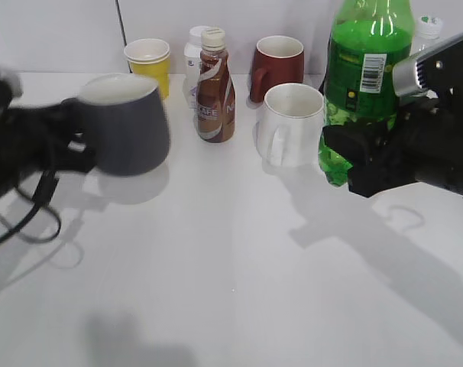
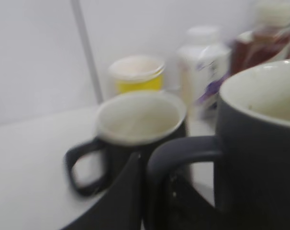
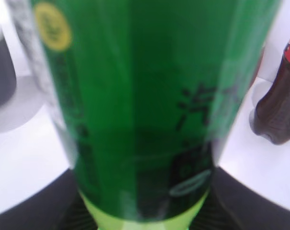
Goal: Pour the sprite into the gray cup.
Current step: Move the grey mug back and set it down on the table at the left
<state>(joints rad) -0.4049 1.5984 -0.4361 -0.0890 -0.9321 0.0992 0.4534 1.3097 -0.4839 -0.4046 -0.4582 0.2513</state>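
the right gripper is clamped round the lower body of the sprite, held upright beside the white mug. the left gripper grips the gray cup by its handle, raised at the left; bare table lies in front.

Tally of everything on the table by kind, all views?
Mugs: 4 (gray cup, black mug, red mug, white mug)
Paper cups: 1 (yellow cup)
Bottles: 5 (sprite, coffee bottle, white bottle, cola bottle, clear bottle)
Total: 10
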